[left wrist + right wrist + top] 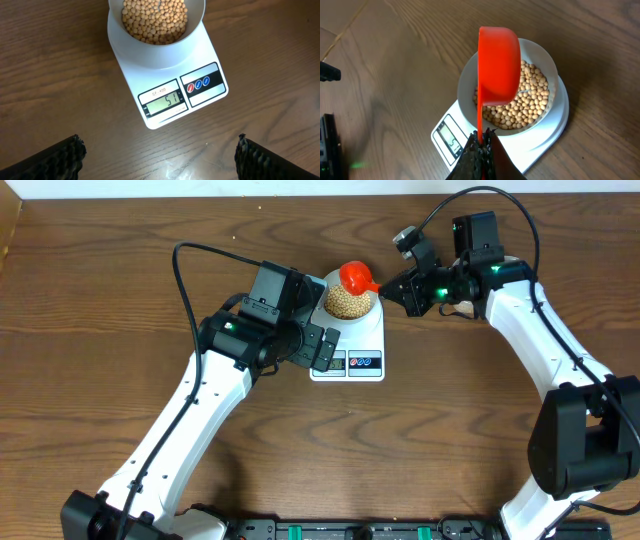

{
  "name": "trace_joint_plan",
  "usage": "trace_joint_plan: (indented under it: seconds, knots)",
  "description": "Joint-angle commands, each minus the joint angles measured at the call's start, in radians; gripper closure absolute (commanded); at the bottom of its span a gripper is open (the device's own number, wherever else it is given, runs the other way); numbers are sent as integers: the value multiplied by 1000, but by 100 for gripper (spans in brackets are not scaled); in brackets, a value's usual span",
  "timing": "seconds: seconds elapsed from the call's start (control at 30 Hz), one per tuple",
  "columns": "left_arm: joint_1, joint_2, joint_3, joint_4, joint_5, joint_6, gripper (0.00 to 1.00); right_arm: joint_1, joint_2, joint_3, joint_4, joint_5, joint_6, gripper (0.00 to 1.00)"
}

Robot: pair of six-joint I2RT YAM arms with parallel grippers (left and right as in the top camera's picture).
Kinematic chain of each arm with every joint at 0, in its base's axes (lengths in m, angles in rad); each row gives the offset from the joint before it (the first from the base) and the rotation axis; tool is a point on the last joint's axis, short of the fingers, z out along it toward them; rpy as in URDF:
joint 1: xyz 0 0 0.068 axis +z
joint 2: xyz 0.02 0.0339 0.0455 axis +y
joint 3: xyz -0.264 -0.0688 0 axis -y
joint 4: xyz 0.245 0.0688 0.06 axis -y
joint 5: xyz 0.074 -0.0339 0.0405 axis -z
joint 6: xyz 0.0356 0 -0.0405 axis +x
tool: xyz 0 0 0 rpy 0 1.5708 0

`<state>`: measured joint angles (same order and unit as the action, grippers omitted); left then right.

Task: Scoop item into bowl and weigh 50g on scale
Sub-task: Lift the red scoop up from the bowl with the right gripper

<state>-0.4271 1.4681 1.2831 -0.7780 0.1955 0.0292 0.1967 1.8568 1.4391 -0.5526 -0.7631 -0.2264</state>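
The beige beans [346,302] fill the pale bowl [156,54], which stands on the white scale [352,348]. The scale's display [165,101] reads 51. A red scoop [497,62] hangs tipped on its side over the bowl [546,50] and the beans [527,102]. My right gripper [481,136] is shut on the scoop's thin handle; in the overhead view it [388,284] sits just right of the bowl. My left gripper [324,350] is open with nothing between its fingers, high above the scale's front left corner. Its fingertips [70,150] frame bare table below the scale [200,55].
Brown wooden table [120,280] all round. The left arm [200,400] crosses the front left and the right arm [540,330] comes in from the right. A black rail [350,530] runs along the front edge. Cables [185,270] loop above both arms.
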Motion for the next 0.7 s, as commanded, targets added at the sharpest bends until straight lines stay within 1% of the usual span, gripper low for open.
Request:
trace_joint_plan:
  seconds: [0.0, 0.33, 0.5, 0.67]
  knots:
    - [4, -4, -10, 0, -13, 0, 2, -2, -34, 21, 3, -8, 11, 99]
    - [4, -4, -10, 0, -13, 0, 2, 21, -32, 20, 5, 64, -11, 99]
    - [4, -4, -10, 0, -13, 0, 2, 41, -31, 20, 8, 144, -18, 99]
    - [4, -4, -10, 0, -13, 0, 2, 68, -16, 19, 19, 203, -60, 99]
